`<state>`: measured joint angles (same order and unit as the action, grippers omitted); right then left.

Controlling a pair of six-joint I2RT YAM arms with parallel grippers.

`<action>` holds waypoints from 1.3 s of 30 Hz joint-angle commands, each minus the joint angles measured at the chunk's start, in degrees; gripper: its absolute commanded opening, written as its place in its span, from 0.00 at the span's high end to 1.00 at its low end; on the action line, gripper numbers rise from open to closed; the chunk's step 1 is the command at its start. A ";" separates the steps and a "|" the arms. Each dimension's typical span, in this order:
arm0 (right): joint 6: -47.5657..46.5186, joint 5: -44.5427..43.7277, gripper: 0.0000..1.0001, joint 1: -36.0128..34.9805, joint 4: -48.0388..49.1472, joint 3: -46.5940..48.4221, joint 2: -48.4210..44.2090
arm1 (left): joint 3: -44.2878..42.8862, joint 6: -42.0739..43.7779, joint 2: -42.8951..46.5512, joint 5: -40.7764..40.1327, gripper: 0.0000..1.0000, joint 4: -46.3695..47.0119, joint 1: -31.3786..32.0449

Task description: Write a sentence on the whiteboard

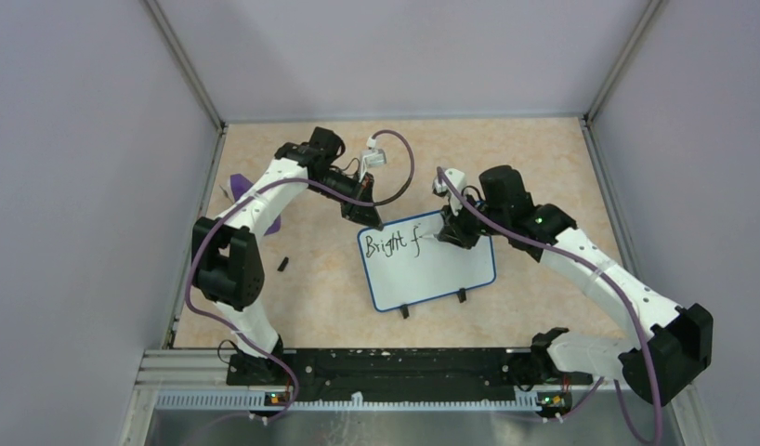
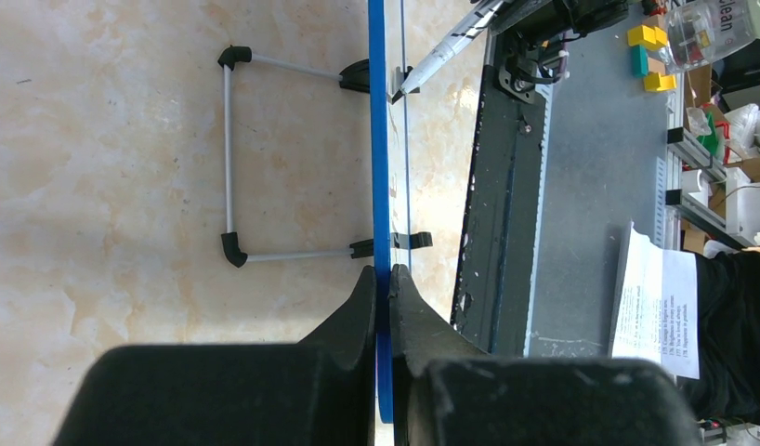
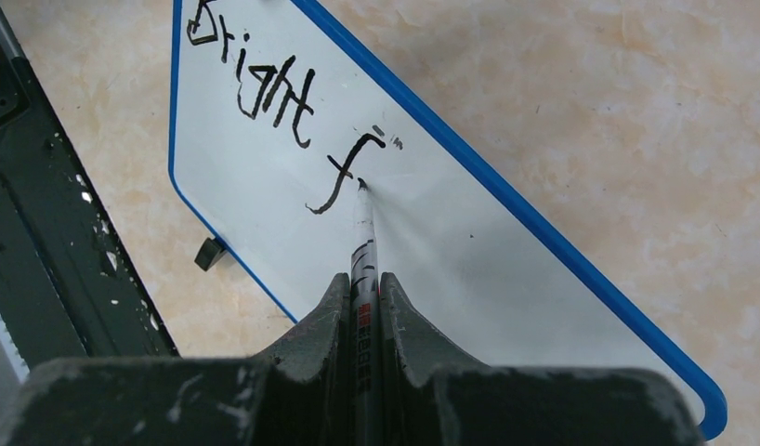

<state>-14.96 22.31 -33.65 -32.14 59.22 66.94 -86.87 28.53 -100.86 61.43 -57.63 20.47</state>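
Note:
The whiteboard, white with a thin blue frame and two black feet, stands in the middle of the table. It bears black lettering "Bright f", also in the right wrist view. My left gripper is shut on the board's top left edge; the left wrist view shows the blue frame edge-on between the jaws. My right gripper is shut on a marker, whose tip touches the board at the "f".
A purple wedge-shaped piece lies at the left behind my left arm. A small black cap lies on the table left of the board. Grey walls close in the table; a black rail runs along the near edge.

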 commanded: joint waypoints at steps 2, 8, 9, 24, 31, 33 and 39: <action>-0.15 -3.66 1.00 -0.28 1.80 -0.60 -0.78 | 0.82 0.41 2.15 0.62 1.00 0.61 0.36; -1.12 -3.59 1.00 -0.27 0.83 -1.83 -1.44 | 1.08 0.37 2.32 0.52 1.00 0.76 0.36; -1.45 -3.29 1.00 -0.28 0.60 -2.02 -1.41 | 1.07 0.38 2.34 0.49 1.00 0.69 0.36; -2.57 -4.11 1.00 0.66 -0.74 0.15 -1.42 | 1.33 0.37 2.63 0.12 1.00 0.92 0.33; -2.60 -4.84 1.00 0.87 -1.07 1.59 -1.18 | 1.21 0.28 2.74 0.16 1.00 0.95 0.35; -2.63 -5.01 1.00 0.95 -0.94 1.82 -1.18 | 1.15 0.25 2.83 0.18 1.00 1.00 0.36; -1.93 -5.07 1.00 0.95 -0.45 2.98 -0.85 | 1.17 0.29 2.68 0.21 1.00 1.02 0.32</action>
<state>-16.47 20.67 -33.45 -34.41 58.46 66.37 -86.46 28.40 -100.51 60.86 -56.73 20.43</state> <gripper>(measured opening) 0.095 0.051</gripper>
